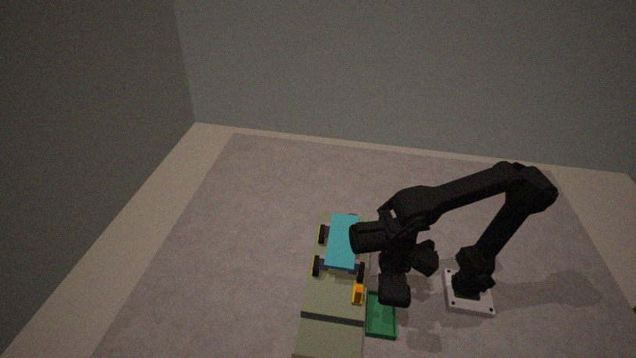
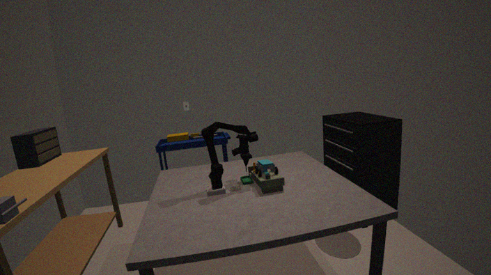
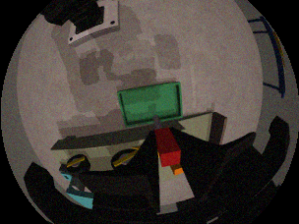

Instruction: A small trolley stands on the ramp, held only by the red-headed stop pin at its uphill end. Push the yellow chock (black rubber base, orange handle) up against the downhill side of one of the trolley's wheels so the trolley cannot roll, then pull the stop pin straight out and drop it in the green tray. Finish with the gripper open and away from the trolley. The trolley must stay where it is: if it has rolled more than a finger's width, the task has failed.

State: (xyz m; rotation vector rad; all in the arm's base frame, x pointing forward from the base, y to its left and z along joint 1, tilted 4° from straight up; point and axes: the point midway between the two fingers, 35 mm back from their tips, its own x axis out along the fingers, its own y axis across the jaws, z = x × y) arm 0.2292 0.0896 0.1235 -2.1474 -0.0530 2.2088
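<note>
My gripper [image 2: 246, 170] [image 3: 161, 133] is shut on the red-headed stop pin [image 3: 168, 148], whose grey shaft points toward the green tray [image 1: 381, 313] [image 2: 246, 180] [image 3: 149, 102]. In the wrist view the shaft's tip overlaps the tray's near edge. In the top view the arm hides the pin. The turquoise trolley [image 1: 341, 242] [image 2: 265, 163] [image 3: 81, 199] stands on the ramp [image 1: 331, 295] [image 2: 273, 185]. The yellow chock [image 1: 356, 299] stands at the downhill side of its near-side lower wheel [image 1: 360, 272]; contact is too small to confirm. The chock's orange handle [image 3: 178, 171] shows beside the pin head.
The tray lies on the table [image 1: 248, 222] [image 2: 208, 217] along the ramp's side, between the ramp and the arm's white base plate [image 1: 471, 307] [image 2: 215, 192] [image 3: 114, 11]. The ramp's side wall rises beside the tray. A lower ramp section [image 1: 329, 340] continues downhill.
</note>
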